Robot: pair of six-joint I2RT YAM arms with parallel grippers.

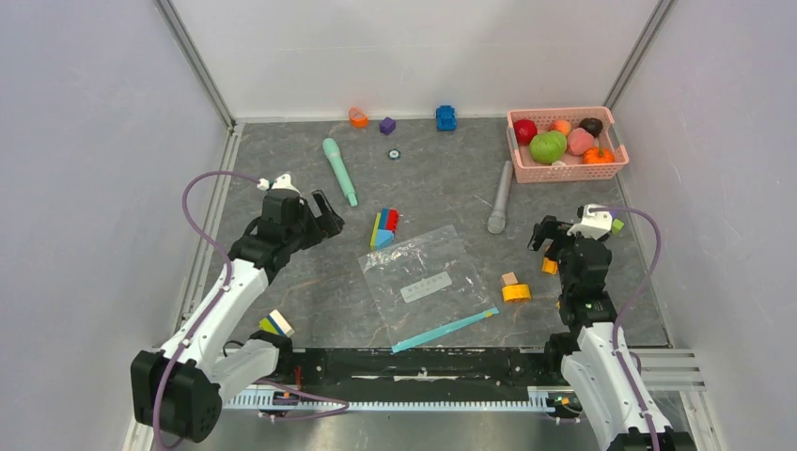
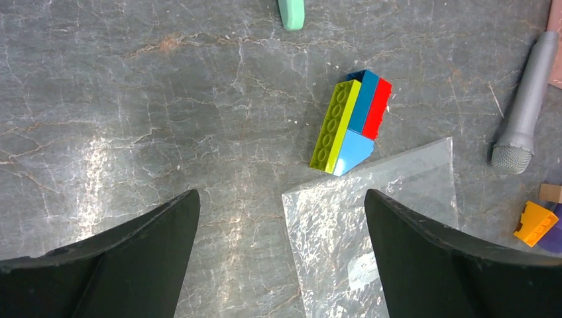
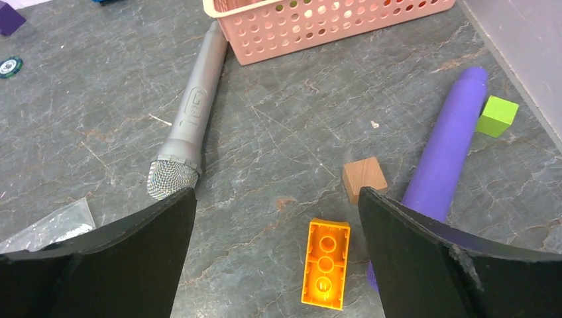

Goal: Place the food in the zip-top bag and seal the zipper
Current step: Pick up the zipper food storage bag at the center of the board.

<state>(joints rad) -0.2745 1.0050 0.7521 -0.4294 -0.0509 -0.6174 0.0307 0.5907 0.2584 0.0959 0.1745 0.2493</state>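
Note:
The clear zip-top bag lies flat in the middle of the table, white label patch up. Its teal zipper runs along the near edge. The food sits in the pink basket at the far right: green ball, red piece, pink piece, orange pumpkin, dark brown piece. My left gripper is open and empty, above the table left of the bag's far corner. My right gripper is open and empty, right of the bag, above an orange brick.
A stack of coloured blocks touches the bag's far left corner. A mint-green stick and a grey microphone lie beyond the bag. A wooden cube, a purple stick and a green cube lie near my right gripper. Small blocks line the back.

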